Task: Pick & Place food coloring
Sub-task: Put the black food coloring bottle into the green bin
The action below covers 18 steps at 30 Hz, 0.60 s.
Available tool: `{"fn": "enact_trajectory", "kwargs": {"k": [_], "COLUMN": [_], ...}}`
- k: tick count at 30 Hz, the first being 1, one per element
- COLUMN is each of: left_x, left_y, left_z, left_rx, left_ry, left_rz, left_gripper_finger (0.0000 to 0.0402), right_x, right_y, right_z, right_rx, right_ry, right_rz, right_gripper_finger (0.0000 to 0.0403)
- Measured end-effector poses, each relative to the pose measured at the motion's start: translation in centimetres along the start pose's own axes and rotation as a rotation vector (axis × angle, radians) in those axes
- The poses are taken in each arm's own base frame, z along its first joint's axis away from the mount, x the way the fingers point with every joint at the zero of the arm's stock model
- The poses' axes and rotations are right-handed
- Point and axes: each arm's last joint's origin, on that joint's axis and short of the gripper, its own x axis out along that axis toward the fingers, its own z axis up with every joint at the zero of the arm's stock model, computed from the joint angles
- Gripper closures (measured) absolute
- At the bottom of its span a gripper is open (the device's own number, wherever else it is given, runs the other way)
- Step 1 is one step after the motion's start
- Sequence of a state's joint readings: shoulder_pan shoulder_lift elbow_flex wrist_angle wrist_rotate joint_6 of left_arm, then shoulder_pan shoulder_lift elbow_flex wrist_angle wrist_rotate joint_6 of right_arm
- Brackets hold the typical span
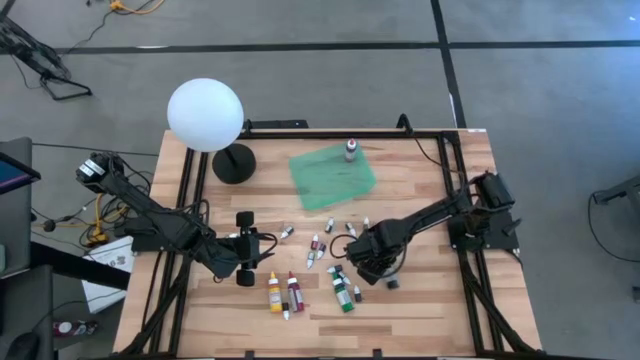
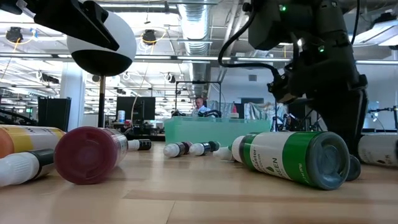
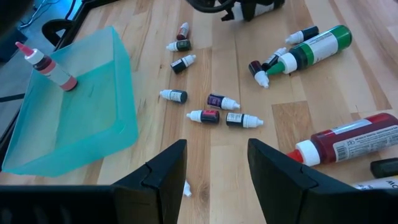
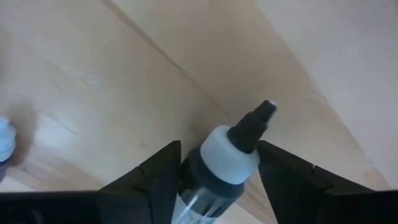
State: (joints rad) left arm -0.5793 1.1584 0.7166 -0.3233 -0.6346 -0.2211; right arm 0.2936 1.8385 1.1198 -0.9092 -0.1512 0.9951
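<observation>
Near the bottom middle of the high view lie the big bottles – a yellow bottle (image 1: 274,292), a red bottle (image 1: 294,290) and a green bottle (image 1: 342,288). Just right of them, the right gripper (image 1: 362,266) is low on the table, and its fingers sit on both sides of a dark-tipped bottle (image 4: 219,169); I think they are closing on it, not yet tight. The left gripper (image 1: 247,261) waits with its jaws apart, holding nothing. Small droppers (image 3: 211,116) are scattered in the middle. Farther up, one bottle (image 1: 351,150) stands in the green tray (image 1: 345,178). The round bottle could slip out or roll – the grip may be loose.
</observation>
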Motion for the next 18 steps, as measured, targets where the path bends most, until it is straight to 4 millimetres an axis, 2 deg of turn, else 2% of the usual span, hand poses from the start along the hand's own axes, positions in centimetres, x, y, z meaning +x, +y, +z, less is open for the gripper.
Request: {"fn": "enact_trajectory", "kwargs": {"k": [7, 18], "left_x": [0.00, 0.00], "left_y": [0.00, 0.01], "left_z": [0.00, 0.01], "left_rx": [-0.001, -0.007], "left_ry": [0.000, -0.001], "left_rz": [0.000, 0.001], "left_gripper_finger": [0.0236, 0.0236], "right_x": [0.07, 0.07], "right_y": [0.54, 0.54], "right_z": [-0.19, -0.25], "right_rx": [-0.105, -0.179], "right_ry": [-0.034, -0.013], "right_rz": [0.018, 0.029], "right_gripper_finger": [0.0248, 0.0268]}}
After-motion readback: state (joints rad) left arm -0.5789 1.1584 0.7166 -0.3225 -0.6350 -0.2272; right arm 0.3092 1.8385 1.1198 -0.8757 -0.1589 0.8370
